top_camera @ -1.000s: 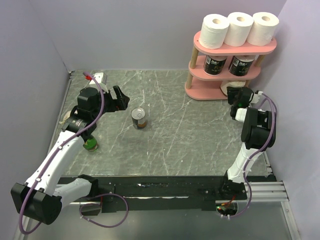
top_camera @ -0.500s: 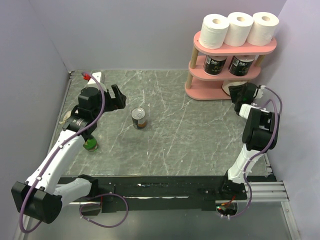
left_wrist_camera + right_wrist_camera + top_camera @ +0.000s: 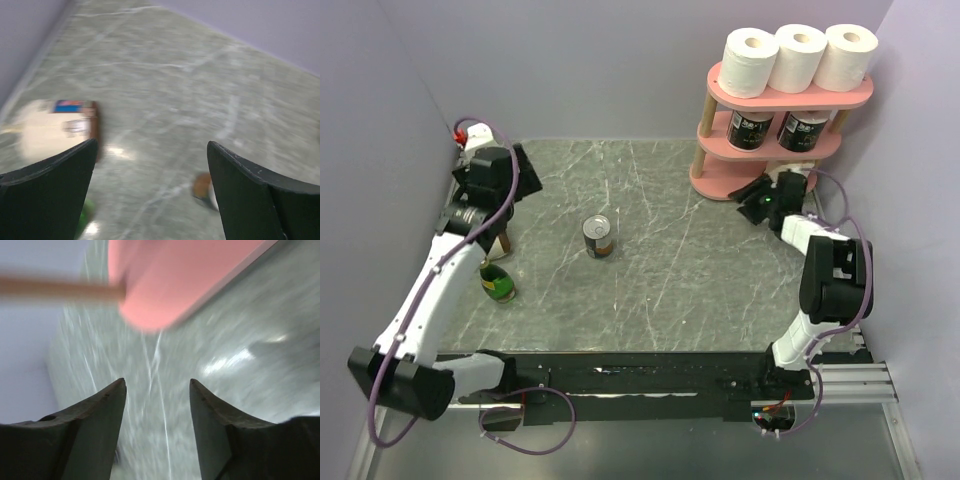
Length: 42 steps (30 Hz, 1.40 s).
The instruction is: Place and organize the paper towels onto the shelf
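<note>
Three white paper towels [image 3: 797, 57] stood in a row on the top board of the pink shelf [image 3: 790, 98], and two tins with black printed sides [image 3: 752, 131] stood on the middle board, the same as one second before. Under the middle board a pale shape [image 3: 801, 167] showed on the bottom board, half hidden by the right arm; I cannot tell if it was one more roll. The shelf stood in the far right corner of the table [image 3: 670, 270].

The right fingers [image 3: 95, 425] had been at the bottom board a second earlier. Now they had drawn back toward the shelf's front left side, close to the rim of the bottom board. They stood apart, wider than before, with nothing between them.

The small metal can [image 3: 599, 237] stayed upright near the middle of the table.

The left arm had swung away from the can toward the far left corner. The left fingers [image 3: 50, 195] were spread wide and empty above the table. With the arm gone from above it, the green bottle [image 3: 498, 284] near the left edge was more in view. In the left wrist view a cream object with a brown end [image 3: 55, 131] lay blurred on the table.
</note>
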Each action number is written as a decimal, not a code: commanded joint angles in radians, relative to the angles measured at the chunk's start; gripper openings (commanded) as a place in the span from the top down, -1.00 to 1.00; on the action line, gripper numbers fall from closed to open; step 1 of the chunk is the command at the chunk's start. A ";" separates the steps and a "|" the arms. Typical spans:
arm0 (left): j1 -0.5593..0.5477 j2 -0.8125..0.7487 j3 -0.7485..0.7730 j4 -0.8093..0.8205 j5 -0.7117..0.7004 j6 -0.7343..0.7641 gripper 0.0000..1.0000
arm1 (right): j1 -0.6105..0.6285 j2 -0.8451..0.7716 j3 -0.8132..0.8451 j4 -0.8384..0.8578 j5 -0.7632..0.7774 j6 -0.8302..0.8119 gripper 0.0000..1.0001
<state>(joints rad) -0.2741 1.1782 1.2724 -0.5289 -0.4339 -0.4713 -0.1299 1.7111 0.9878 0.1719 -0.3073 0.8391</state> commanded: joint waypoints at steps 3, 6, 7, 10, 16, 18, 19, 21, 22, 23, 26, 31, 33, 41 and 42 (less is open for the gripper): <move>0.198 0.167 0.113 -0.218 -0.237 -0.001 -0.93 | 0.119 -0.117 0.029 -0.141 -0.108 -0.263 -0.36; 0.388 0.173 0.099 -0.157 0.053 -0.006 -0.93 | 0.125 -0.172 0.000 -0.161 -0.119 -0.284 -0.42; 0.429 0.170 0.075 -0.136 0.125 -0.010 -0.94 | 0.125 -0.188 -0.011 -0.154 -0.131 -0.282 -0.44; 0.551 0.161 0.000 -0.033 0.372 -0.015 -0.93 | 0.159 -0.231 -0.037 -0.138 -0.171 -0.287 -0.47; 0.688 0.244 -0.041 0.003 0.426 0.003 -0.93 | 0.187 -0.284 -0.054 -0.123 -0.208 -0.288 -0.51; 0.710 0.271 -0.045 0.012 0.413 0.010 -0.93 | 0.187 -0.289 -0.049 -0.132 -0.213 -0.296 -0.52; 0.713 0.281 -0.044 0.013 0.403 0.011 -0.93 | 0.188 -0.295 -0.046 -0.132 -0.211 -0.296 -0.53; 0.713 0.308 -0.048 0.027 0.383 0.008 -0.93 | 0.188 -0.306 -0.044 -0.129 -0.208 -0.301 -0.54; 0.714 0.319 -0.050 0.036 0.374 0.005 -0.93 | 0.188 -0.311 -0.044 -0.130 -0.208 -0.301 -0.54; 0.717 0.337 -0.053 0.056 0.382 0.005 -0.93 | 0.188 -0.314 -0.043 -0.132 -0.210 -0.304 -0.53; 0.728 0.366 -0.068 0.096 0.426 0.007 -0.93 | 0.188 -0.324 -0.049 -0.120 -0.240 -0.296 -0.54; 0.730 0.393 -0.114 0.133 0.530 0.007 -0.93 | 0.188 -0.321 -0.043 -0.124 -0.254 -0.294 -0.54; 0.730 0.402 -0.131 0.151 0.558 0.008 -0.93 | 0.188 -0.326 -0.041 -0.129 -0.248 -0.301 -0.55; 0.728 0.410 -0.188 0.254 0.788 -0.018 -0.93 | 0.185 -0.349 -0.043 -0.126 -0.239 -0.301 -0.56; 0.727 0.399 -0.195 0.271 0.835 -0.030 -0.93 | 0.187 -0.347 -0.041 -0.126 -0.240 -0.301 -0.56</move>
<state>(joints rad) 0.4511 1.6142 1.1149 -0.3649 0.2146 -0.4751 0.0563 1.4025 0.9405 0.0231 -0.5430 0.5556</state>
